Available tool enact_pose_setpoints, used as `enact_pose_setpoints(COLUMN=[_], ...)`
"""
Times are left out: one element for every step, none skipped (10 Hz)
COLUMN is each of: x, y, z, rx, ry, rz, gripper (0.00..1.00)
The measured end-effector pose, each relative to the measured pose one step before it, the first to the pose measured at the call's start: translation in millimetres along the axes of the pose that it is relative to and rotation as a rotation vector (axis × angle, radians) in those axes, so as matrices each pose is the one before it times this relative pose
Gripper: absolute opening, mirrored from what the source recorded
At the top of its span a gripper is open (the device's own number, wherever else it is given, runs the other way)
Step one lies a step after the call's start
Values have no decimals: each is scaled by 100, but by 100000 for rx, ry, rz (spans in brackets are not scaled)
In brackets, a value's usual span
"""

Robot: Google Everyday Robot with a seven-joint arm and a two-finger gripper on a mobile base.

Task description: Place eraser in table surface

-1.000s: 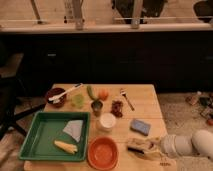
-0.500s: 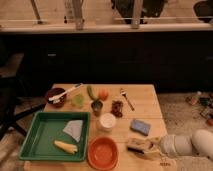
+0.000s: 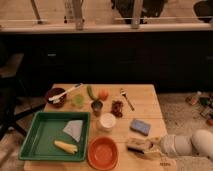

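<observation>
The gripper (image 3: 148, 149) reaches in from the right, low over the table (image 3: 145, 102). The eraser (image 3: 136, 144) sits at its tip, long side lying sideways. I cannot tell its grip.

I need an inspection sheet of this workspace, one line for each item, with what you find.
Surface: table surface, pale wooden planks, crowded with objects.
Job's things: eraser, tan block near the front right edge, right of the orange bowl.
Clutter: green tray holding a grey cloth and a yellow corn piece; blue sponge; white cup; dark red bowl with a white utensil; small items along the back.
Grippers: claw at the eraser, reaching in from the right; contact unclear.
Cables: nothing seen.
Surroundings: dark cabinets behind; dark chair left; loose items on the floor at right.
</observation>
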Motion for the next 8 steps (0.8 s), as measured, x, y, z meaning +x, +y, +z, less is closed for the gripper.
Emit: enact_pose_setpoints(x=[19, 3, 8, -4, 2, -2, 3, 5], y=[1, 6, 0, -4, 0, 0, 2, 1], z=[7, 4, -7, -1, 1, -1, -4, 0], rx=[2, -17, 17, 7, -2, 4, -1, 5], ry=[-41, 16, 2, -2, 3, -9, 0, 2], rz=[56, -9, 14, -9, 5, 2, 9, 2], gripper=[4, 3, 0, 4, 15, 23, 33, 45])
